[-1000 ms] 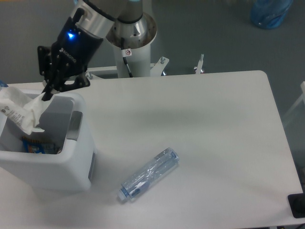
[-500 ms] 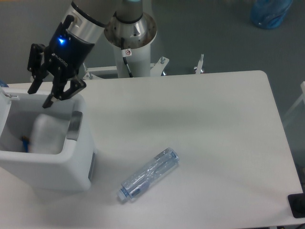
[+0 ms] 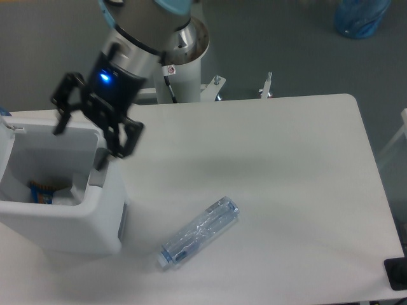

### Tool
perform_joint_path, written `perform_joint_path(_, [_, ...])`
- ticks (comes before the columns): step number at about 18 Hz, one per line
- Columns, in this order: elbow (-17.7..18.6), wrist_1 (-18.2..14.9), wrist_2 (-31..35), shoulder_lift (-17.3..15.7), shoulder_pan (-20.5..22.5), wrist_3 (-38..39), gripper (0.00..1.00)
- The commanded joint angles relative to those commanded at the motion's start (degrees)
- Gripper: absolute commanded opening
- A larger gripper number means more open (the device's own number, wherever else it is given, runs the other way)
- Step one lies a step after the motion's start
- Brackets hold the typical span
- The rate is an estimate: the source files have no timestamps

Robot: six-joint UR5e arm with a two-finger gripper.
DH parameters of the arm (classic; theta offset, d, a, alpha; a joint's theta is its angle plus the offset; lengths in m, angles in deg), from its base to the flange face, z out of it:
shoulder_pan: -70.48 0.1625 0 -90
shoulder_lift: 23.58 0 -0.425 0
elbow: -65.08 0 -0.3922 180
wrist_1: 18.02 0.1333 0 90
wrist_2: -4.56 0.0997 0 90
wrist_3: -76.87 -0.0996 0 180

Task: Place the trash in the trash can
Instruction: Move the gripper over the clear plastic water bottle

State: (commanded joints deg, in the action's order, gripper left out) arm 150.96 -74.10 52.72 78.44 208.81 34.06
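Since half a second ago: shifted toward 4 to 5 o'clock and rotated, the black two-finger gripper (image 3: 92, 130); fingers now spread wider. Settled out of sight in the bin, the crumpled white paper wad, apart from a pale scrap near the floor at (image 3: 63, 199).

Nearest the camera: crushed clear bluish plastic bottle (image 3: 198, 232), lying flat on the white table (image 3: 286, 165), untouched. Long axis from 7 to 1 o'clock; pale cap end at 7 o'clock, base at 1 o'clock.

At 9 o'clock from the bottle: large white rectangular plastic trash can (image 3: 60, 216) with thick rim and grey side panel.

Farther back, over the can's far right rim: the gripper, wide open, holding nothing.

Governing relation: bottle well apart from the gripper, at 4 to 5 o'clock. Likely requirement: fingers set across the 7-to-1 axis.
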Motion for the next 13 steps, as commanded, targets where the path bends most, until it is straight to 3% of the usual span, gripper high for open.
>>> perform_joint_path(4, [-2.64,6.59,0.97,6.59,3.00,0.00,1.00])
perform_joint_path(9, [-5.37,6.51,5.88,12.57,2.91,-0.17,1.00])
perform_joint_path(13, [-5.82,6.43,16.58,15.48,1.86,-5.95,1.00])
